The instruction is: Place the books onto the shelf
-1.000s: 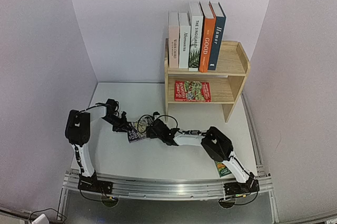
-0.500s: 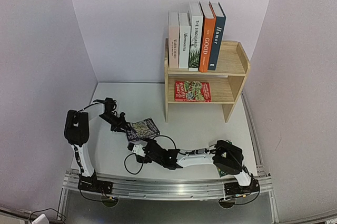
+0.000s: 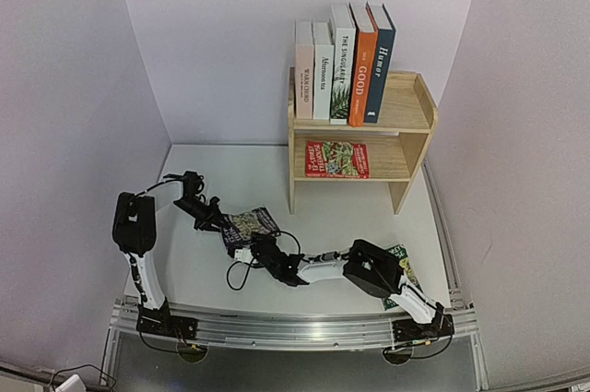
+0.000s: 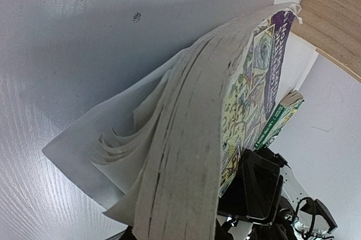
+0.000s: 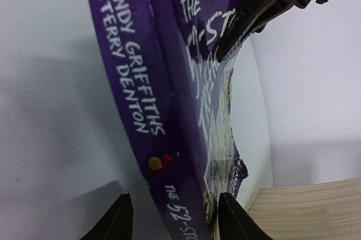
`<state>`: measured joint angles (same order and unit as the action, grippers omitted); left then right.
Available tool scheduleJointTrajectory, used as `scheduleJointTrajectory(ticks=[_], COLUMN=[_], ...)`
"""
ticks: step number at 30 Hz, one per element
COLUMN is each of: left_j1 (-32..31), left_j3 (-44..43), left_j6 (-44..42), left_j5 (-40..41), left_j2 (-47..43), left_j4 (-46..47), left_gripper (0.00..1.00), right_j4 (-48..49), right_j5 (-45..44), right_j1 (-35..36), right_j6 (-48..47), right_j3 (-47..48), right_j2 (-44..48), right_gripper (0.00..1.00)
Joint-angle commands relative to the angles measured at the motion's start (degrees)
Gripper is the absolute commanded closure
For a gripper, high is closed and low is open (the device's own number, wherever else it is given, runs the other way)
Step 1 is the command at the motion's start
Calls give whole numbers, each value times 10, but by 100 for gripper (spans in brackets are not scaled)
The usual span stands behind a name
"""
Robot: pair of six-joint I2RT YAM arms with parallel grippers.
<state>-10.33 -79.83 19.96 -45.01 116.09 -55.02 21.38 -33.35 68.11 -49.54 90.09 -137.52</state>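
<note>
A purple book point(image 3: 251, 223) by Andy Griffiths and Terry Denton is held tilted on the table, its pages point(image 4: 169, 138) fanning loose. My left gripper point(image 3: 215, 218) is shut on its far-left edge; its dark fingers point(image 5: 254, 11) clamp the cover. My right gripper point(image 5: 174, 220) is open, one finger on each side of the spine point(image 5: 141, 110), with a gap on the left. A green book point(image 3: 399, 274) lies beside the right arm. The shelf point(image 3: 406, 120) holds several upright books point(image 3: 343, 65) on top and a red book point(image 3: 336, 159) on the lower tier.
White walls enclose the table point(image 3: 230, 171) on three sides. The shelf's wooden side point(image 5: 307, 209) rises just past the purple book in the right wrist view. A loose cable point(image 3: 238, 274) trails by the right wrist. A metal rail point(image 3: 295, 327) runs along the near edge.
The right gripper left the purple book, dropped toward the near edge, then came back to its spine with narrower jaws. The book now lies flatter in the left gripper.
</note>
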Motion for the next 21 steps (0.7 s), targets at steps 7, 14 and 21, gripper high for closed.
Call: scheduleJointTrajectory(ticks=[7, 14, 21], left_j1=[2, 7, 25], left_j3=[-12, -52, -148], left_j6=[6, -33, -94], left_j5=[-36, 64, 184], left_j2=[-31, -37, -75], left_j4=[-7, -43, -65], left_gripper=[100, 50, 5], right_j4=[105, 111, -210], right_j5=[-32, -43, 20], right_j1=[-11, -5, 6], right_j6=[-77, -92, 58], right_j3=[69, 14, -46], right_j2=[-57, 28, 231], right_gripper=[72, 100, 100])
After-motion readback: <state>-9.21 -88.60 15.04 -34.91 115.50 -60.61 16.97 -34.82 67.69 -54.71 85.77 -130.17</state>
